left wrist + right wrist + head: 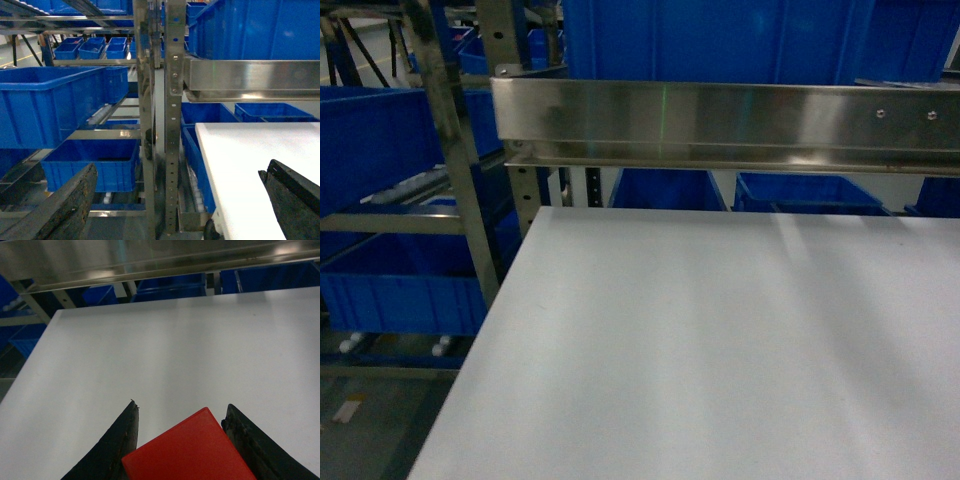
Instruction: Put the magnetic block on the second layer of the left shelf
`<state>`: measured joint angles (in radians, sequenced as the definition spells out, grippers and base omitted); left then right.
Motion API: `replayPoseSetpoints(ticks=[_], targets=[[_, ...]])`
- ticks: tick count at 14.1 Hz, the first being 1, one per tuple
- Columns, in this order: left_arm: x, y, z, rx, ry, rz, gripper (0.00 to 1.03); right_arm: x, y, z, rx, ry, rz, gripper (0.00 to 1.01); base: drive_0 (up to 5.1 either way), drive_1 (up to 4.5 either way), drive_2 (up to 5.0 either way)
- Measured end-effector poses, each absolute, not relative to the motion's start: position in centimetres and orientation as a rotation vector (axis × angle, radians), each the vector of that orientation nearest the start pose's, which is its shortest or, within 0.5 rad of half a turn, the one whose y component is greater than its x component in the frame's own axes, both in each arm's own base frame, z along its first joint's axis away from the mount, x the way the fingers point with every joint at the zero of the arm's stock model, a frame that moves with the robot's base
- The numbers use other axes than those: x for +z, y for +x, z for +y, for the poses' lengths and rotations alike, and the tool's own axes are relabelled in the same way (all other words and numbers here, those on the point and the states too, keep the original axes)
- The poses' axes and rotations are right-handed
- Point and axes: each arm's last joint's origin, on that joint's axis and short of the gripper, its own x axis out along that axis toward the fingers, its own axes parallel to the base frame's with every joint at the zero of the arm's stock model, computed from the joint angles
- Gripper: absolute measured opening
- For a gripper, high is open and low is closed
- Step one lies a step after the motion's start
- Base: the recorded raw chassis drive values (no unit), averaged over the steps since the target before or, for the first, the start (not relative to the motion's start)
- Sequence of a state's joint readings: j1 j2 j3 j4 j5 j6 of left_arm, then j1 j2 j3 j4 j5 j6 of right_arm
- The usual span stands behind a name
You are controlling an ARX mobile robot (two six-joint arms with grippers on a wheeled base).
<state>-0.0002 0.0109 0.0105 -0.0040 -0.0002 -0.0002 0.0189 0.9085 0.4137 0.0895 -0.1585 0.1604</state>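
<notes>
Half the magnetic block shows (R gripper clamps it)

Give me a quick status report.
Right hand shut on small red cube, above white tabletop. Left hand open, empty. Large blue plastic bin on left rack, steel upright between.

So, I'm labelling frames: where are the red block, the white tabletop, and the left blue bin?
red block (192,450): right wrist view, top face.
white tabletop (720,350): head view, bare surface.
left blue bin (47,107): left wrist view, front wall.
</notes>
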Motion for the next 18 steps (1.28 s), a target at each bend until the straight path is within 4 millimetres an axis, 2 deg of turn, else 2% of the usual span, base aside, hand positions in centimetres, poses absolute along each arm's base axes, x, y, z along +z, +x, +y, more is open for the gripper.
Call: replayPoseSetpoints(ticks=[18], targets=[[16.59,9.78,0.00,0.000,0.000,0.004,0.98,21.05,19.02,0.84,0.146,0.186,0.415,0.45,-4.9,2.51,2.5]])
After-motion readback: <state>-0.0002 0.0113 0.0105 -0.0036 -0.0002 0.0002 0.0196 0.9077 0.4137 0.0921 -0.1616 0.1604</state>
